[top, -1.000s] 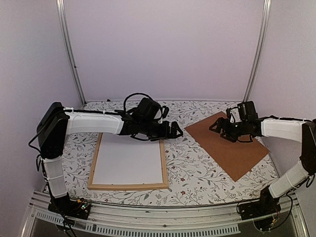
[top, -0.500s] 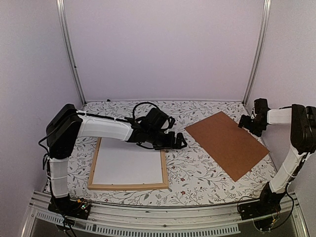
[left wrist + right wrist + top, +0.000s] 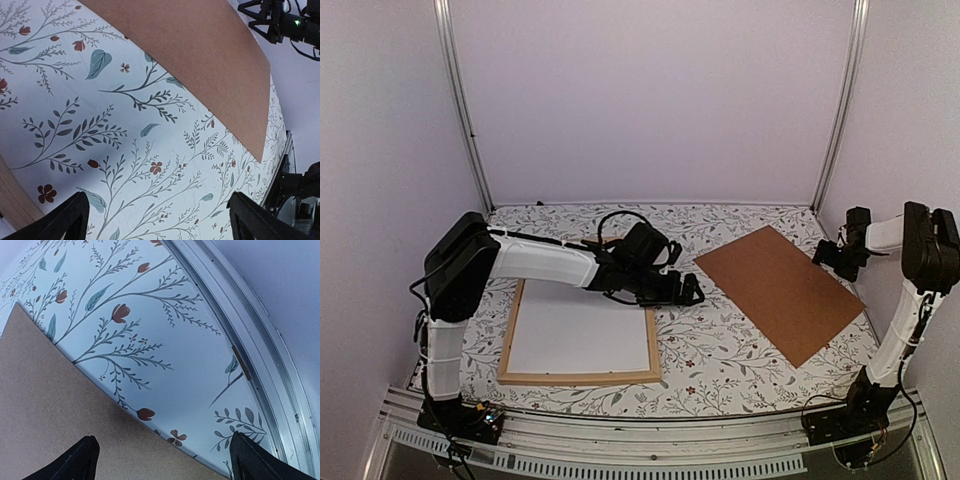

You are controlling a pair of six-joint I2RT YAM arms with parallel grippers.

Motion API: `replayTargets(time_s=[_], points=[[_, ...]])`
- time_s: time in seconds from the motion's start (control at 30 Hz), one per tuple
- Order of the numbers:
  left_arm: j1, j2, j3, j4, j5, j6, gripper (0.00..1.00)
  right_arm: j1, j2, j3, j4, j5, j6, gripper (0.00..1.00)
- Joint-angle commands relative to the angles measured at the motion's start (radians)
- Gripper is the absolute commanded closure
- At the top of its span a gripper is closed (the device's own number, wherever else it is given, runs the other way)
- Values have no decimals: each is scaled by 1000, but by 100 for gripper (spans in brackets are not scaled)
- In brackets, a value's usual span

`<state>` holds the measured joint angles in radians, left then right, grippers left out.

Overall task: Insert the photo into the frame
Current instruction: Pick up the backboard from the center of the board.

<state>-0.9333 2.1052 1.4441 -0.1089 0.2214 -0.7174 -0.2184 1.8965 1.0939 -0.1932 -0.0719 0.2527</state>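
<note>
Frame (image 3: 580, 377) of light wood lies flat on the left of the table (image 3: 720, 350), filled edge to edge by a plain white sheet (image 3: 580, 335). No cat photo shows in any view. It may lie under that sheet or face down, but I cannot tell. The brown board (image 3: 780, 290) lies apart to the right, so by my reading the closing-up is not yet done.

The left claw (image 3: 688, 292) hangs just past the middle of the frame's right side, fingers (image 3: 70, 220) spread wide and holding nothing. The right claw (image 3: 832, 253) sits by the board's far edge, well apart from the frame, also wide and empty.
</note>
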Motion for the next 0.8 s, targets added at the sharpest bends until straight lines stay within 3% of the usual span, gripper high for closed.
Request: replayTargets(time_s=[0.0, 0.17, 0.5, 0.63, 0.77], points=[[-8, 26, 27, 12, 13, 14, 1, 0, -4, -62, -27, -121, 5, 6], [-7, 52, 55, 10, 19, -4, 1, 0, -115, -194, -18, -206, 22, 9], [-9, 156, 156, -26, 18, -32, 1, 2, -434, -498, 67, -523, 129, 15], [-9, 197, 199, -63, -25, -43, 1, 1, -509, -512, 46, -481, 131, 15], [-8, 219, 224, -76, -78, -52, 1, 1, -445, -455, 44, -422, 106, 13]])
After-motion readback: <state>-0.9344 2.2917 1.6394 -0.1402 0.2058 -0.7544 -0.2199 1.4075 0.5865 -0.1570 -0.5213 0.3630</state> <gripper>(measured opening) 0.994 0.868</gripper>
